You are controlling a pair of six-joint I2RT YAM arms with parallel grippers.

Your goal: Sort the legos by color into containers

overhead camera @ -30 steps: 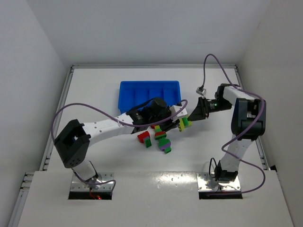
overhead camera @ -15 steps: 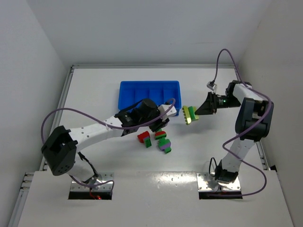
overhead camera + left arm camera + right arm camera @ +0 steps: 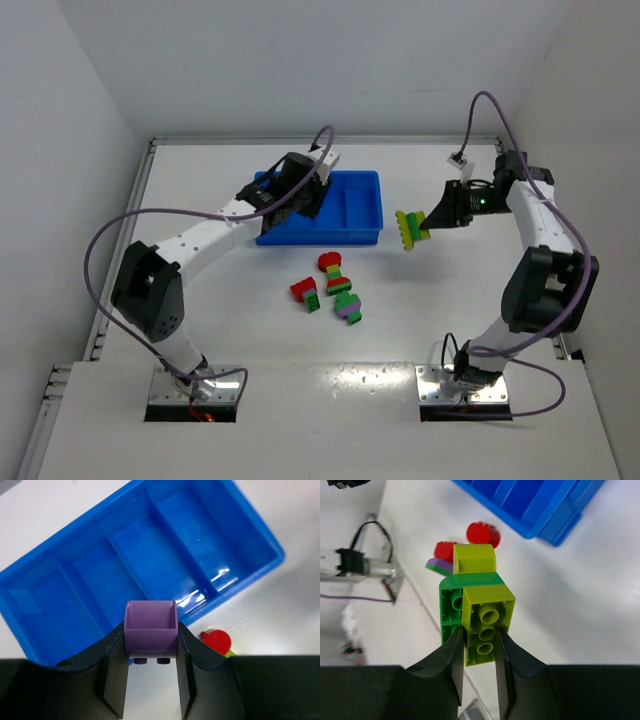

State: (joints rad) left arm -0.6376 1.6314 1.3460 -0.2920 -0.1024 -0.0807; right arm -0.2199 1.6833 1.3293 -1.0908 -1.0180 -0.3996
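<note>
- Legos (image 3: pixel 338 284) in the top view: three small mixed-colour clumps sit on the white table (image 3: pixel 200 250), just near of the blue tray (image 3: pixel 345 238).
- Same view, the left gripper (image 3: pixel 303 198) hangs over the tray's left half. You can't tell from up here what's in it.
- The right gripper (image 3: pixel 428 222) is off to the right of the tray, carrying a yellow-green and green stack (image 3: pixel 409 229) clear of the table.
- Left wrist cam fills in the gap. The fingers (image 3: pixel 114 670) are pinched in snug on a purple brick (image 3: pixel 150 630), studs pointing to the bottom of the view.
- All four tray compartments show behind the brick, and none has a brick in it. A red round piece (image 3: pixel 217 641) lies on the table just outside the rim.
- Right wrist cam: both fingers (image 3: pixel 454 655) are squeezed onto the yellow-green block. The green one is stuck to its side, and another yellow-green piece is on the far end.
- Below it are the loose red bits (image 3: pixel 482 532), a purple sliver (image 3: pixel 439 562) and one tray corner.
</note>
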